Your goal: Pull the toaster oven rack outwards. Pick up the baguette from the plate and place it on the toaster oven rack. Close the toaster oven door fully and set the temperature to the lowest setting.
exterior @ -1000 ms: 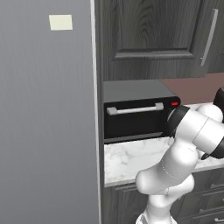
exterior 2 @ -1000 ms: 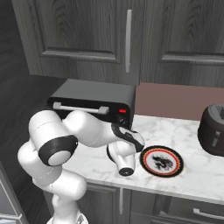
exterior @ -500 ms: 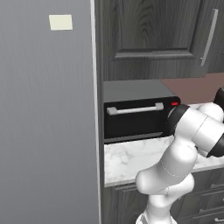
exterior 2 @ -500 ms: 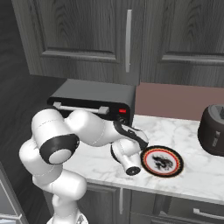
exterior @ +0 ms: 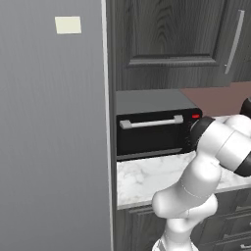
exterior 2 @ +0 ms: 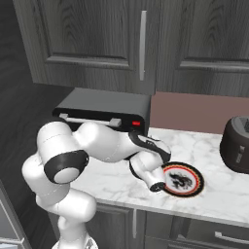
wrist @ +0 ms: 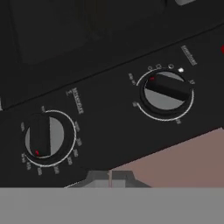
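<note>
The toaster oven [exterior: 152, 105] stands on the marble counter, and the toaster oven door [exterior: 147, 137] is shut with its silver handle [exterior: 149, 122] across the top. It hides the toaster oven rack, and the baguette is out of view. My hand hovers close in front of the oven's control panel. In the tilted hand view I see two black knobs, one at the left [wrist: 43, 138] and one at the right [wrist: 166, 90]. My gripper [wrist: 110, 178] is shut with nothing in it, its tips below and between the knobs. The plate [exterior 2: 194, 187] lies bare beside my wrist.
A large dark rounded toaster [exterior 2: 238, 143] stands at the counter's right end. A tall grey panel [exterior: 54, 127] rises to the left of the oven. Dark cabinet doors [exterior 2: 141, 44] hang above. The red light [exterior 2: 136, 123] glows on the oven's front.
My wrist has shifted a little to the right and rolled in front of the oven's knob panel. The oven, the plate and the toaster have stayed put.
</note>
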